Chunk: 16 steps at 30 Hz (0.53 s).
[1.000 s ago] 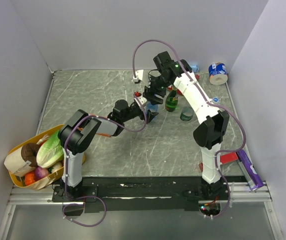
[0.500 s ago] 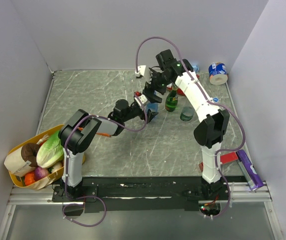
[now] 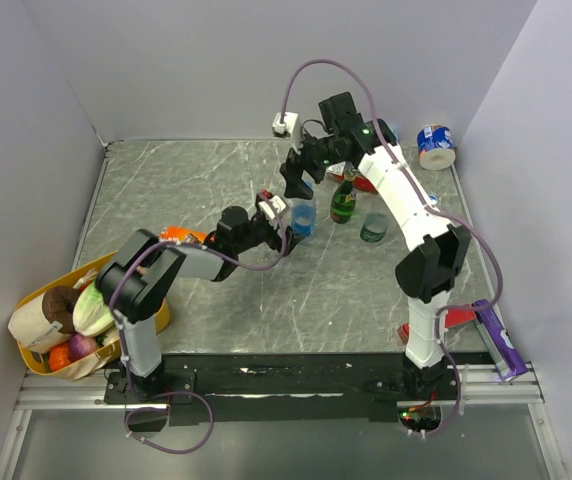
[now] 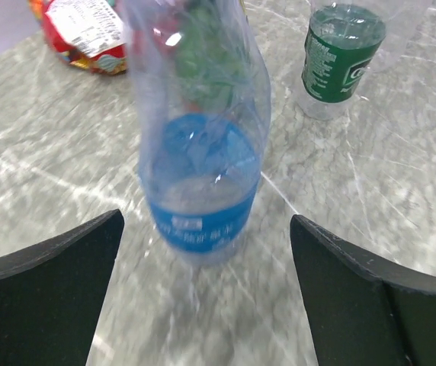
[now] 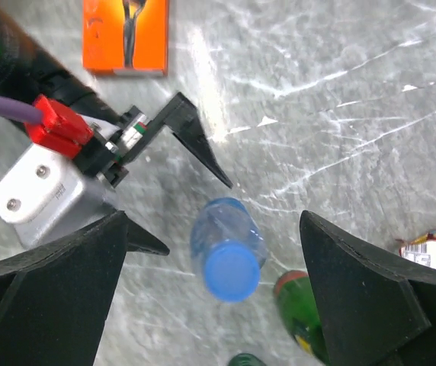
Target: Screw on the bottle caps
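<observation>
Both claws are pictured spread wide and empty. The left gripper (image 4: 206, 221) is set either side of the clear water bottle (image 4: 203, 191), its fingers (image 4: 50, 267) well off the plastic. The right gripper (image 5: 214, 217) is held above the blue cap (image 5: 232, 272) seated on that bottle's neck. White print on the bottle's blue label is too blurred to be read. From above, the dark green bottle (image 3: 343, 203) is seen at its 3 o'clock. In the left wrist view a green cup (image 4: 341, 53), lettering illegible, is seen at 1 o'clock and a red packet (image 4: 88, 34) at 11.
</observation>
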### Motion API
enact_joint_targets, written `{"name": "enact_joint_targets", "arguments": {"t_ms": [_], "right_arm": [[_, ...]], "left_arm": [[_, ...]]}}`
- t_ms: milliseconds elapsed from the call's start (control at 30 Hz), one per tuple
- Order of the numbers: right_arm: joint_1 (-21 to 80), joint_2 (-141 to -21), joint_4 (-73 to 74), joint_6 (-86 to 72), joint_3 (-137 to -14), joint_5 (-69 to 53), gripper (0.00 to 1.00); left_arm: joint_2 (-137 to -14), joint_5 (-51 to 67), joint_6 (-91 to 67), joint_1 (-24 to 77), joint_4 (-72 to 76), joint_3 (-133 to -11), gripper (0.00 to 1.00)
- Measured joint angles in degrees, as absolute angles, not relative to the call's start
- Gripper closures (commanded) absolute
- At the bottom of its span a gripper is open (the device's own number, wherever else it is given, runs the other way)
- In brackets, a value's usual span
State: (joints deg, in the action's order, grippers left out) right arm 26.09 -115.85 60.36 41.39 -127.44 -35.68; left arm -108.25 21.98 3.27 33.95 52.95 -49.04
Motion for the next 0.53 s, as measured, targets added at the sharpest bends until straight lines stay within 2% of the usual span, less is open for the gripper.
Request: {"name": "enact_joint_targets", "arguments": {"t_ms": [133,367,467,533], "right_arm": [[26.17,-111.18,54.39,33.01,-123.7,-32.05,0.0],[26.59,-101.19,44.95,20.23,-115.61,-16.32,0.0],[26.59,-96.79,43.03,18.24,-112.27,-10.74,0.0],[26.59,-94.98,42.06,17.93,-111.22,-8.43,0.0]], "left_arm": [[-99.33,21.89,3.22,32.34,47.44,-44.84,0.04],[-76.95,25.65,7.88,31.0,33.36,-36.82,0.04],[-69.47,21.91,7.66,31.29,26.22,-36.93,0.04],[-66.92,15.05,6.15,30.79,21.52,-38.61,0.04]]}}
